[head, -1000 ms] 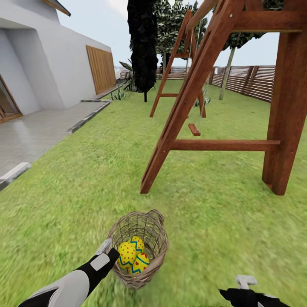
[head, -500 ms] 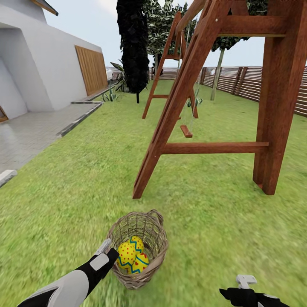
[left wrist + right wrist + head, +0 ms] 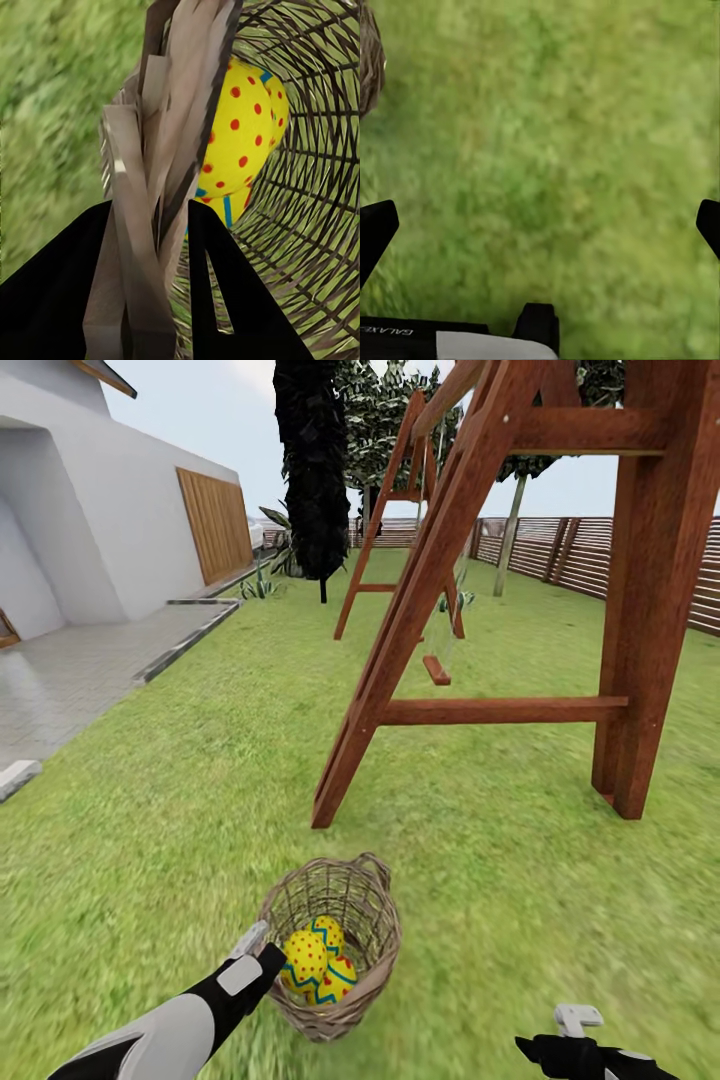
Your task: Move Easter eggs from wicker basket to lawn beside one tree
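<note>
The lawn [image 3: 200, 780] covers the ground from the near edge to the far fence [image 3: 580, 555]. A white house [image 3: 90, 520] with a paved terrace [image 3: 70, 670] stands at the far left. A wooden swing frame [image 3: 470, 610] stands on the grass at centre and right, with a dark-leaved tree [image 3: 312, 470] behind it and a pale slim trunk [image 3: 510, 535] near the fence.

The basket [image 3: 340, 930] hangs tilted above the lawn in the near centre, its opening facing up and toward the camera. The eggs [image 3: 315, 960] lie together inside it; the head view shows at least two yellow shells with red dots and blue zigzag bands.

The left wrist view gives detail the head view lacks: the basket rim [image 3: 169, 112] passes between the fingers of the left end effector [image 3: 161, 247], and one egg [image 3: 240, 135] lies just beyond, against the woven wall. The right wrist view shows bare grass [image 3: 555, 150] and a basket edge [image 3: 369, 67] at one corner.

The left arm [image 3: 170, 1025] reaches forward from the near left, with the left end effector [image 3: 255, 950] clamped on the near-left rim. The right end effector [image 3: 580, 1032] is held low at the near right, well apart from the basket, with its fingers [image 3: 375, 232] spread wide over the grass.
</note>
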